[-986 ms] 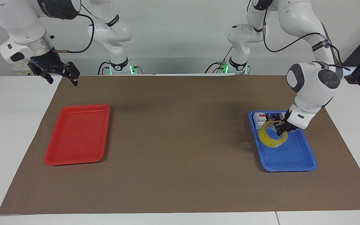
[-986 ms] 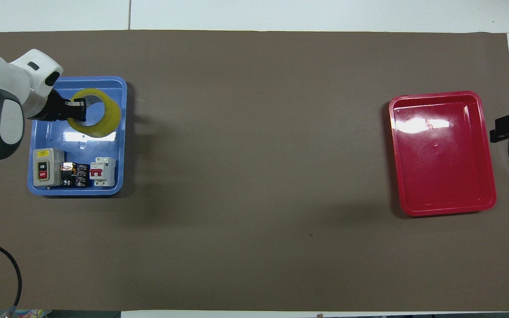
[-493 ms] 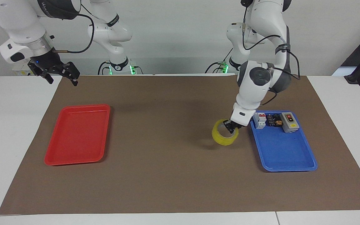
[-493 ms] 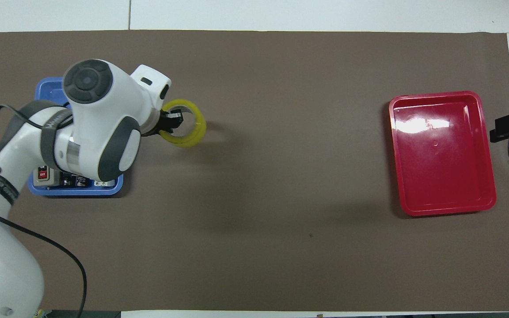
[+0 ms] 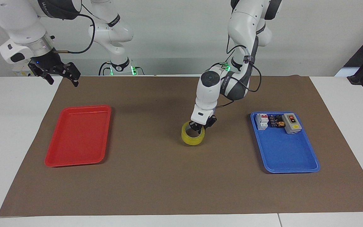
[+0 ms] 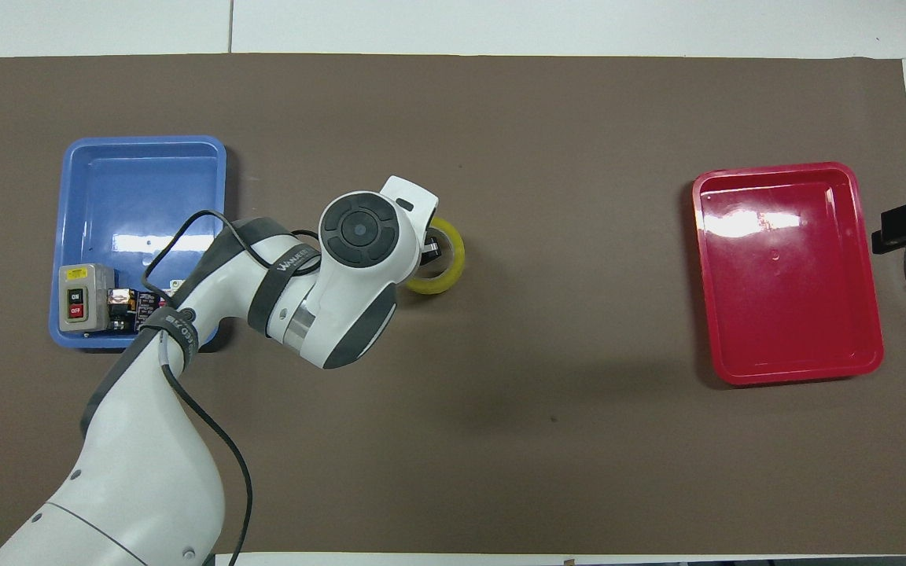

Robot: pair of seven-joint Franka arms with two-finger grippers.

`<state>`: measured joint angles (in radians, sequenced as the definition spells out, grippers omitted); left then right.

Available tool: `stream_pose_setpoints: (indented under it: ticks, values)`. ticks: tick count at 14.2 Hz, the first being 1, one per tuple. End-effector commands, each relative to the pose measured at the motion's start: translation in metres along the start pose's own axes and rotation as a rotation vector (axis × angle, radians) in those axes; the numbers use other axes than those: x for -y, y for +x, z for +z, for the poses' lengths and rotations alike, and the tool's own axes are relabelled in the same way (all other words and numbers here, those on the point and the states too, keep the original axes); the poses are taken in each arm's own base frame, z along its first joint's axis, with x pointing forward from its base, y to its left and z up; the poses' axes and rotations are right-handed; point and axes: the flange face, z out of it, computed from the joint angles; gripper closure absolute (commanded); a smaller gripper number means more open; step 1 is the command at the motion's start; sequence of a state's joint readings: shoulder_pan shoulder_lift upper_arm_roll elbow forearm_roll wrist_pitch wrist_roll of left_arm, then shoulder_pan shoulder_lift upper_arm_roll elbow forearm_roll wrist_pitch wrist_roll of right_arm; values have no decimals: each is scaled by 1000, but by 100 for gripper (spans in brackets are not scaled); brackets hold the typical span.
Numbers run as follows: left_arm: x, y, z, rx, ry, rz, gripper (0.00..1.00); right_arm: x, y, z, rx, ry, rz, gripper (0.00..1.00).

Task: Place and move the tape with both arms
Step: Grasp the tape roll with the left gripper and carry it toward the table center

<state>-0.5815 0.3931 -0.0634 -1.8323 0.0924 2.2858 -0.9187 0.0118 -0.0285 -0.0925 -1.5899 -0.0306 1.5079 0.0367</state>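
Left jaws (image 5: 200,129): clenched on the rim of the tape (image 5: 193,137), one finger inside the ring, at the middle of the mat.
Tape: a ring of translucent yellow with a pale core, lying flat, low at the mat; whether it rests on the mat I cannot tell. It sits between the two trays, nearer the blue one.
Right jaws (image 5: 62,75): released, fingers spread, held up over the mat's side edge at the right arm's end, where that arm waits.
Surface: a matt brown mat (image 5: 156,176) covers most of the white bench (image 5: 11,126); a seam shows in the bench top at the edge farthest from the robots.
Room: a plain pale wall rises by the arm bases, where green lights glow.
Blue tray (image 5: 290,157): glossy plastic with rounded corners, toward the left arm's end; a grey switch box (image 5: 291,123), a white breaker (image 5: 262,120) and small dark parts (image 5: 276,121) line its edge nearest the robots.
Red tray (image 5: 79,138): same shape, glossy, toward the right arm's end.
In the way: nothing lies on the mat between tape and red tray.
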Motion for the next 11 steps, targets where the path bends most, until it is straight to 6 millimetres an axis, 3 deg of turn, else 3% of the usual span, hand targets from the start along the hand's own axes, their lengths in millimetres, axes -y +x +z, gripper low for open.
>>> stream_pose_setpoints:
  ticks: [1,8,9,10,11]
  values:
    - [-14,-8,1,-33,0,12,100,-2,-5,0,3,5,-20,0]
    - [-30,-25,7,-42,-22,36,100,-2,-5,0,4,6,-20,0]
    - [-30,-28,9,-36,-15,39,90,-2,-5,0,4,6,-20,0]
    - [-35,-35,10,-35,-13,51,57,-3,-5,0,4,5,-17,0]
    - [-35,-35,9,-35,-13,54,18,-7,-5,0,5,5,-9,0]
